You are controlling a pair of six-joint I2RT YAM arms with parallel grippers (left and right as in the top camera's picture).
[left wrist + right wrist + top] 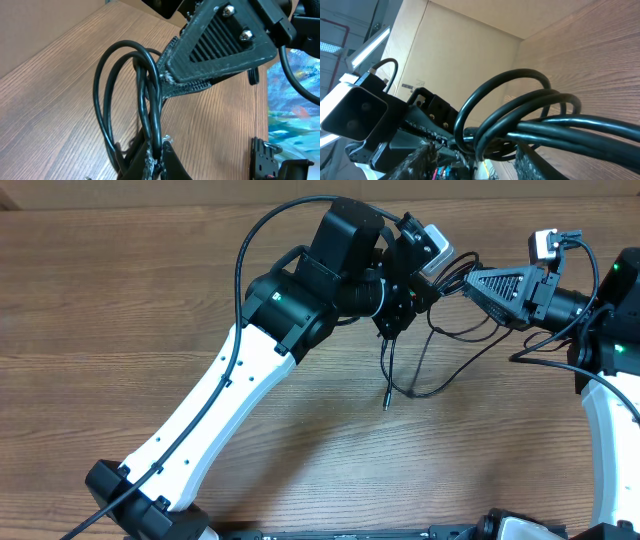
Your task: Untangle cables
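The cables (432, 385) are thin black cords bunched between my two grippers above the wooden table, with loops sagging down and one silver-tipped plug end (386, 402) hanging low. My left gripper (402, 305) is shut on a strand; in the left wrist view the cable loops (102, 100) rise from its clamped fingertips (159, 156). My right gripper (470, 280) meets the bunch from the right, and its tips (166, 75) touch the loops. In the right wrist view several cords (545, 125) run between its fingers (480, 160), which are closing round the bundle.
The wooden table (150, 300) spreads left and in front. A cardboard wall (460, 55) stands behind it. The left arm's own thick black wire (245, 250) arcs over its elbow. Black hardware (500, 530) sits at the front edge.
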